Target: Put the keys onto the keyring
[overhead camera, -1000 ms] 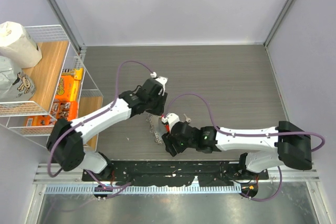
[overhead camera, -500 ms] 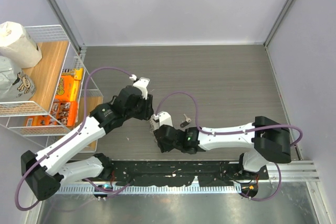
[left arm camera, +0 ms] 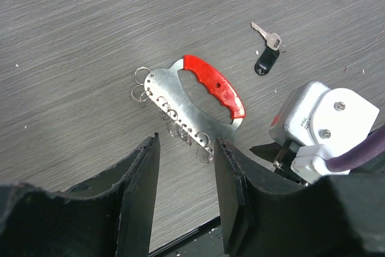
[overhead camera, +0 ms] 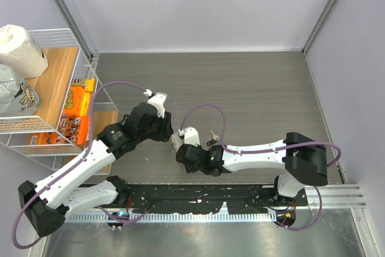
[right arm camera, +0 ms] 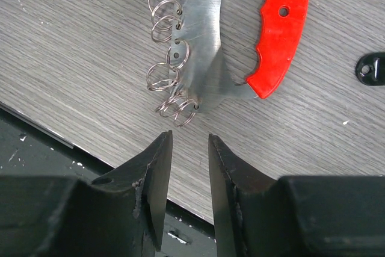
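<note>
Grey wood-grain table (overhead camera: pixel 258 88), walled on three sides, with a wire shelf rack (overhead camera: pixel 60 82) at the left edge. The keyring (left arm camera: pixel 191 105) lies flat near the front edge, between the two wrists. It is a curved silvery plate with a red grip along one side and a row of small split rings along the other. The keys (left arm camera: pixel 267 52), one small silver blade on a black head, lie flat just beyond the red grip, apart from it and not on any ring. Judgement: the plate looks stiff, thin and slick, so it would be hard to pinch off the table. The red grip is thicker and likely less slippery, so it is the better hold. The rings look springy and would need prying. The key is very light and will skate easily, so take it by the black head. Left gripper (left arm camera: pixel 186 148) hangs over the ring row, jaws parted moderately, holding and touching nothing. Right gripper (right arm camera: pixel 188 142) sits just off the plate's near end, jaws only narrowly parted, also empty, with no visible contact.
</note>
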